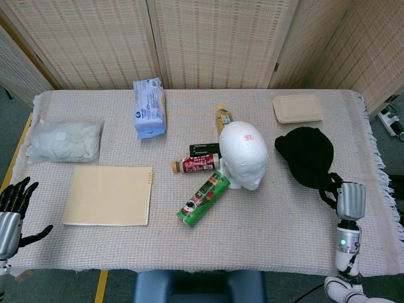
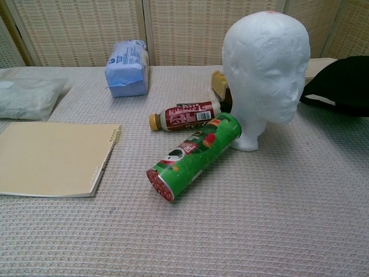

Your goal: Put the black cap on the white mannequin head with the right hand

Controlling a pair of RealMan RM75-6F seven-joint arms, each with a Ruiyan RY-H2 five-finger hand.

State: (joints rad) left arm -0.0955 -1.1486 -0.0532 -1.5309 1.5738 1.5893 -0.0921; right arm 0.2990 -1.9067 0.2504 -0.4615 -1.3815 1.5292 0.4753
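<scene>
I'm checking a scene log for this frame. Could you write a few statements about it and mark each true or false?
1. The cap is already on the mannequin head. False: the head is bare; the cap is to its right, held by the right robot hand.
2. The green can lies on its side. True.
3. The left robot hand holds the notebook. False: it is apart from it, fingers spread, holding nothing.
4. The red bottle stands upright. False: it lies on its side.
5. A blue pack lies near the table's far edge. True.
</scene>
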